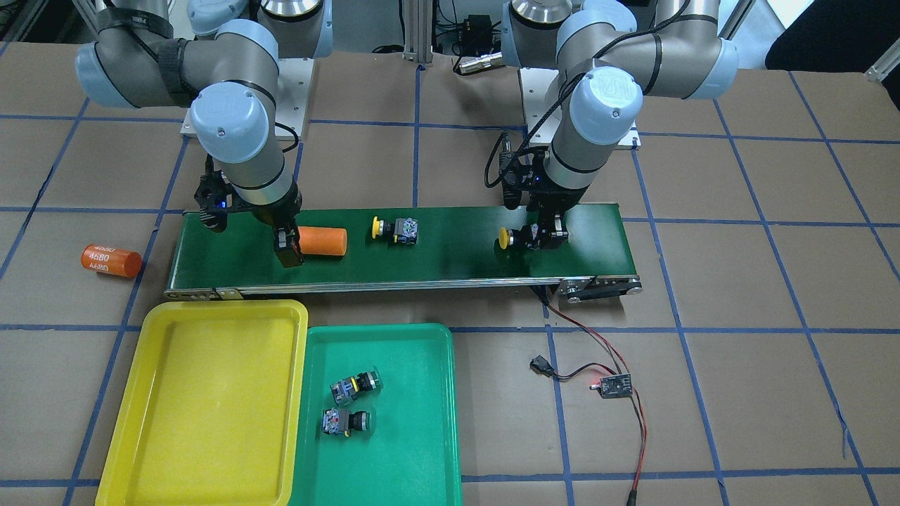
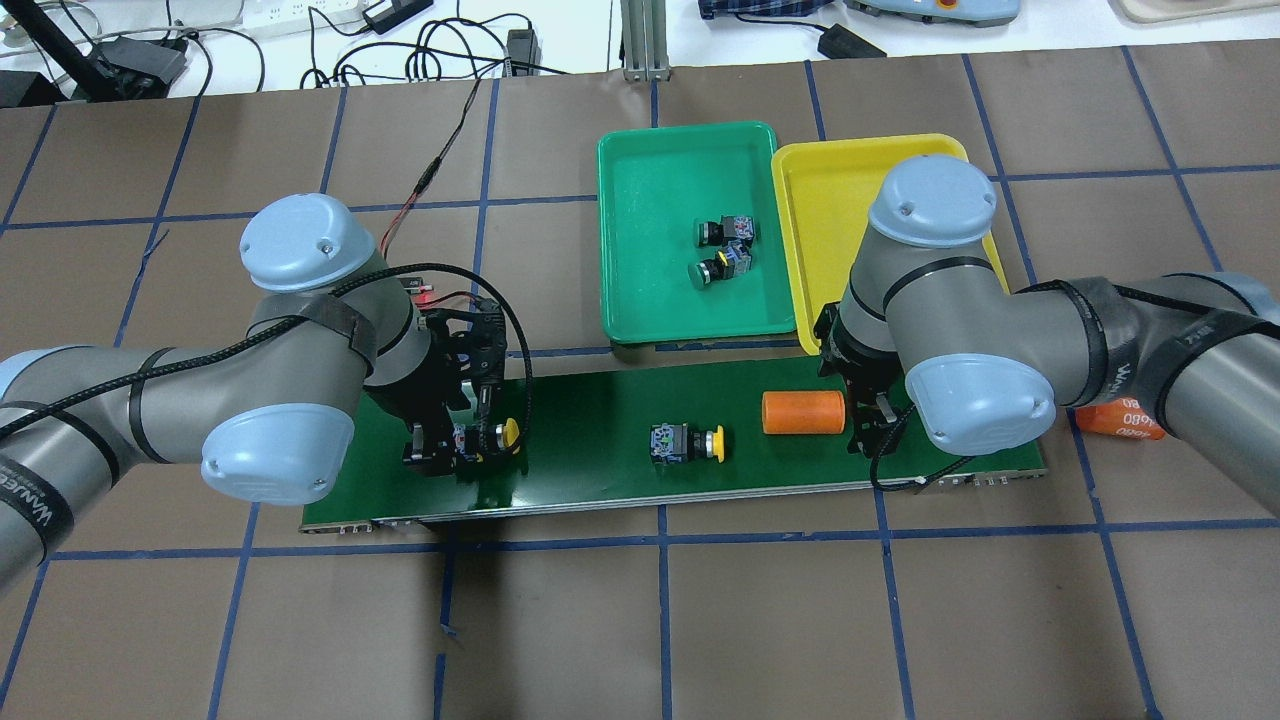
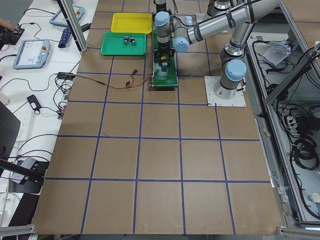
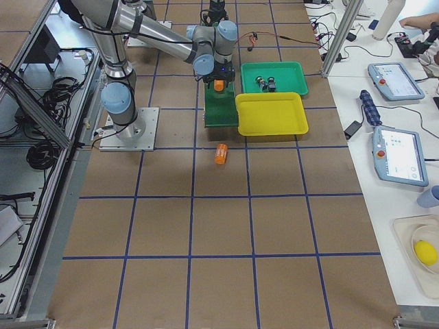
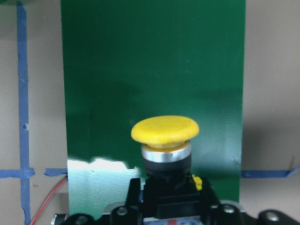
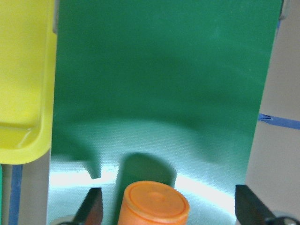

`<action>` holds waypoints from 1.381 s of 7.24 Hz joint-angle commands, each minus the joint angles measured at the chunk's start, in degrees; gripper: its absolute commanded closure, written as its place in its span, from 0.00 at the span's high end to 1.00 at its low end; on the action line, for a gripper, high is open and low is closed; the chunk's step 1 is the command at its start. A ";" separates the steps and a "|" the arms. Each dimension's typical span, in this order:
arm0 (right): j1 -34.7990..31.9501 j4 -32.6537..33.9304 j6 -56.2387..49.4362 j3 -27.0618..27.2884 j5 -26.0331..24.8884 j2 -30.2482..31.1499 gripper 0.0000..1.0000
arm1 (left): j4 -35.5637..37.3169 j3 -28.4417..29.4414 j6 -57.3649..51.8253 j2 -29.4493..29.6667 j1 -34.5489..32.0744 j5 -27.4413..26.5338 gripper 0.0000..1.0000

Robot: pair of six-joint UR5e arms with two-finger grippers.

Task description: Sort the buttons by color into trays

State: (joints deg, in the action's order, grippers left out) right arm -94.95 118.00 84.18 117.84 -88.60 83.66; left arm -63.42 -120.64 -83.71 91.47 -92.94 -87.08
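The left claw (image 2: 455, 450) is letting go of a yellow button (image 5: 164, 129) on the belt (image 2: 600, 420), toward the left edge of the desk (image 2: 700, 620). The right claw (image 6: 171, 208) is wide at the end of the orange cylinder (image 1: 323, 241).

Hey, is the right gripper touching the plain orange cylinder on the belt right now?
Apart. In the right wrist view, the orange cylinder sits between the right gripper's open fingers, green belt showing on both sides.

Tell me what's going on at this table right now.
The left gripper is opening around a yellow button near one end of the belt. The right gripper is open around the end of an orange cylinder. A second yellow button lies between them. Both green buttons sit in the green tray; the yellow tray holds nothing.
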 commanded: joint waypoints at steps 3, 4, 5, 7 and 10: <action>0.03 0.91 -0.34 -0.50 -0.87 -1.22 1.00 | -2.56 4.85 4.15 -2.78 0.57 -0.19 1.00; 0.03 0.74 -0.16 -0.42 -0.87 -1.22 1.00 | -12.85 13.76 5.38 -0.61 0.57 -0.28 1.00; 0.03 0.22 0.19 0.02 -0.87 -1.22 1.00 | -25.31 23.86 12.10 0.98 0.57 -0.45 1.00; -0.06 -0.05 -0.16 0.11 -0.96 -0.96 1.00 | -30.96 32.11 21.98 1.52 0.04 -0.20 1.00; -0.14 -0.05 -0.34 0.20 -0.87 -1.04 1.00 | -30.45 30.91 34.98 -1.98 -0.05 -0.02 1.00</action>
State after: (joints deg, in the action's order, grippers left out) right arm -95.08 117.96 83.85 118.02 -89.50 82.74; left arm -94.09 -89.49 -53.85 90.71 -93.07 -87.17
